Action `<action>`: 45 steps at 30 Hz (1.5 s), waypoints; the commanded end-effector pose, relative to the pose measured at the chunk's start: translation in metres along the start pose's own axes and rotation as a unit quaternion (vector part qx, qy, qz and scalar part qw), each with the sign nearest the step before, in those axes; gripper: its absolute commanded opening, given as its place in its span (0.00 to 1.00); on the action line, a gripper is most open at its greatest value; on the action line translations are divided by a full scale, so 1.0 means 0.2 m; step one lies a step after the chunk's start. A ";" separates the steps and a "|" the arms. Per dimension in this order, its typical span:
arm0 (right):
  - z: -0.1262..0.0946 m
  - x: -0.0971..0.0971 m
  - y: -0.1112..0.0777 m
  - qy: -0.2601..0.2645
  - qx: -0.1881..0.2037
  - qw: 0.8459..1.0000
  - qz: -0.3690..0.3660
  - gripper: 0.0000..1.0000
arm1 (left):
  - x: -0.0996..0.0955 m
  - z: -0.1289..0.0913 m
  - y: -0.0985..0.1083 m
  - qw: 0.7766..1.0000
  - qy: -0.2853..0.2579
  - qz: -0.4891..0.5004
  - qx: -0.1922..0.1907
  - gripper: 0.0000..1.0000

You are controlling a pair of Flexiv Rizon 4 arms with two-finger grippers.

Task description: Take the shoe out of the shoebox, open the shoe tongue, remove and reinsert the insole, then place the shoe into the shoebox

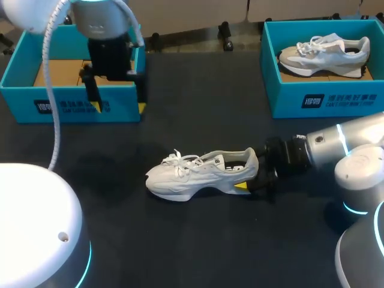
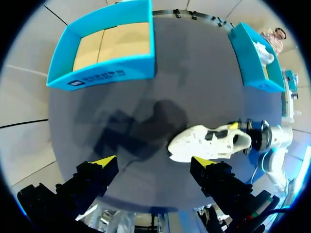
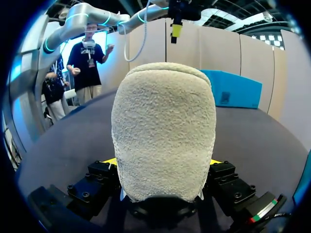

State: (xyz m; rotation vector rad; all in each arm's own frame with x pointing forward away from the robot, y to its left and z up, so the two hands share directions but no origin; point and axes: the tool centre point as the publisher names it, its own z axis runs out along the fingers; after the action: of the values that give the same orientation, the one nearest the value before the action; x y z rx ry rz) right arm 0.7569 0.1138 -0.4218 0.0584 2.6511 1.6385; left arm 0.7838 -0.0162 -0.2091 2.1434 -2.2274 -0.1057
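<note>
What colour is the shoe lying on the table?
White; the shoe shows best in the head view.

My left arm [image 1: 96, 18] is a smooth white-and-silver shell with a cyan light ring and a white cable [image 1: 57, 120] looping off it. The left gripper [image 1: 119, 107] is a black block with two black prongs capped in yellow wedges. My right arm [image 1: 324, 150] is silver-grey with the same cyan rings and a black wrist section; close up, its fingers [image 3: 92, 187] are black blocks studded with round screws, with a small red-and-green stripe on one side.
</note>
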 end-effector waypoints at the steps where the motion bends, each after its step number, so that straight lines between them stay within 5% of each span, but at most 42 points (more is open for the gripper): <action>1: 0.02 0.00 0.00 -0.001 0.002 1.000 0.000 0.00 | 0.08 0.06 0.08 1.000 -0.007 0.007 0.003 1.00; 21: 0.02 0.00 0.00 -0.001 0.002 1.000 0.000 0.00 | 0.35 0.14 0.27 1.000 -0.004 -0.020 -0.003 1.00; 45: 0.02 0.00 0.00 -0.001 0.002 1.000 0.000 0.00 | 0.52 0.19 0.39 0.999 -0.015 -0.051 0.009 1.00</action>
State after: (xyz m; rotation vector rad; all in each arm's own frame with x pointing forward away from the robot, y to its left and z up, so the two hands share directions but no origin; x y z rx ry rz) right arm 0.7569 0.1138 -0.4218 0.0586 2.6510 1.6385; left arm 0.7005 -0.1038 -0.2390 2.2706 -2.1323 -0.1049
